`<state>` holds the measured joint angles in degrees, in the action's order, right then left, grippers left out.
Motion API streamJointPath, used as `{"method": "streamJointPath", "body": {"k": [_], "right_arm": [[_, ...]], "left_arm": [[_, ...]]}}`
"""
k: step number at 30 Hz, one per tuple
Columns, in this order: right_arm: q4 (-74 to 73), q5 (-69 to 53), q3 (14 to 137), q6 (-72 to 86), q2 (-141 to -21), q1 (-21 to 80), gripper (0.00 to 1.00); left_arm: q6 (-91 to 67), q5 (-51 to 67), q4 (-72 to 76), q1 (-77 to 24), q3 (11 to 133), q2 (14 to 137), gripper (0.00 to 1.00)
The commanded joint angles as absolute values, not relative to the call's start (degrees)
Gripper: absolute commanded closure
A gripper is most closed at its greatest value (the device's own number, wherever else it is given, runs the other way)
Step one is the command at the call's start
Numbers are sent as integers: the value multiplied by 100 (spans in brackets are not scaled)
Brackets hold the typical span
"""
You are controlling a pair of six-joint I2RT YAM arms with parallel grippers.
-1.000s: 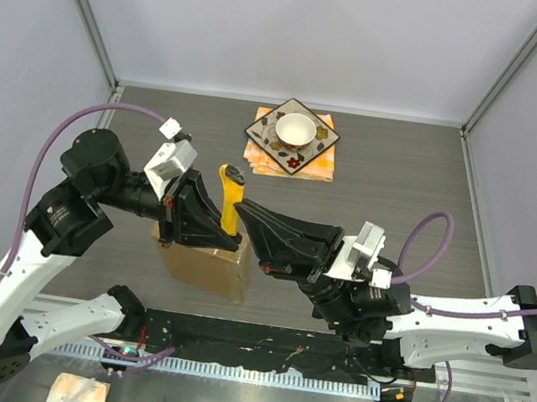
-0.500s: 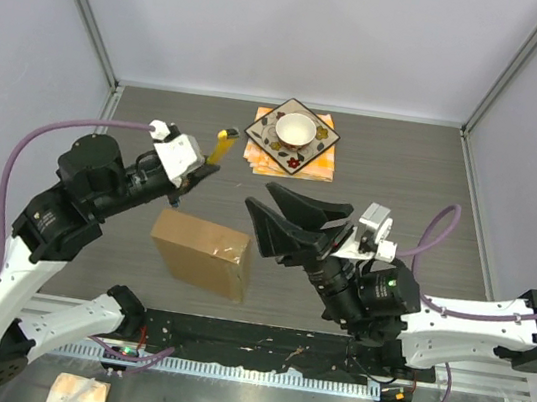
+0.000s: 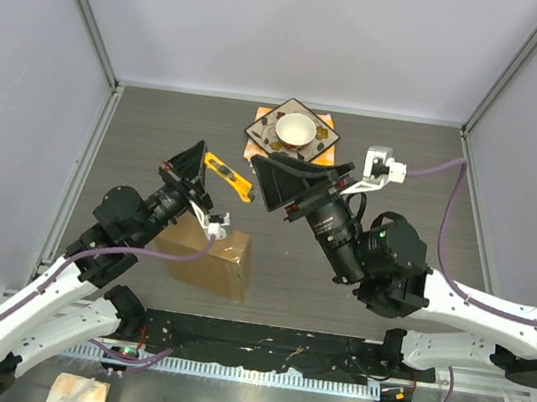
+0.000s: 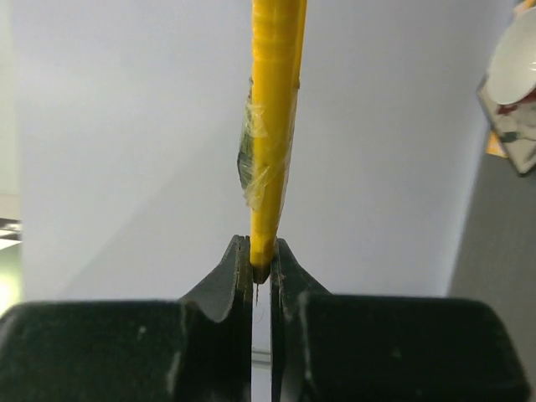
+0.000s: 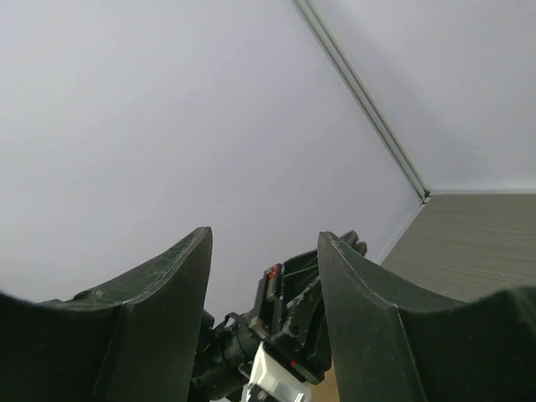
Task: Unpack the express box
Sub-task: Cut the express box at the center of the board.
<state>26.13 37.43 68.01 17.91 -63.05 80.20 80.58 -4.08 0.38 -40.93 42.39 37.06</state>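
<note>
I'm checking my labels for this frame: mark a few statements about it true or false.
1. The left gripper is shut on the yellow cutter. True.
2. The right gripper holds the box. False: its jaws stand open with nothing between them.
3. The bowl sits on the plate. True.
4. The cutter lies on top of the box. False: it is in the left gripper, raised and not touching the box.
</note>
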Motion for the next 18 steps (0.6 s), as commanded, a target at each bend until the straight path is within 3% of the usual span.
{"method": "streamJointPath", "body": {"k": [1, 7, 18], "right_arm": [[1687, 3139, 6935, 3558, -6285, 7516, 41], [1275, 3146, 6724, 4244, -6240, 7313, 37], [2144, 2540, 6021, 5009, -6433, 7102, 35]], "left_arm": [[9885, -167, 1801, -4201, 4298, 3612, 100], [10721, -272, 2258, -4315, 4140, 3683, 100], [11092, -668, 2443, -4526, 4131, 3779, 100]]}}
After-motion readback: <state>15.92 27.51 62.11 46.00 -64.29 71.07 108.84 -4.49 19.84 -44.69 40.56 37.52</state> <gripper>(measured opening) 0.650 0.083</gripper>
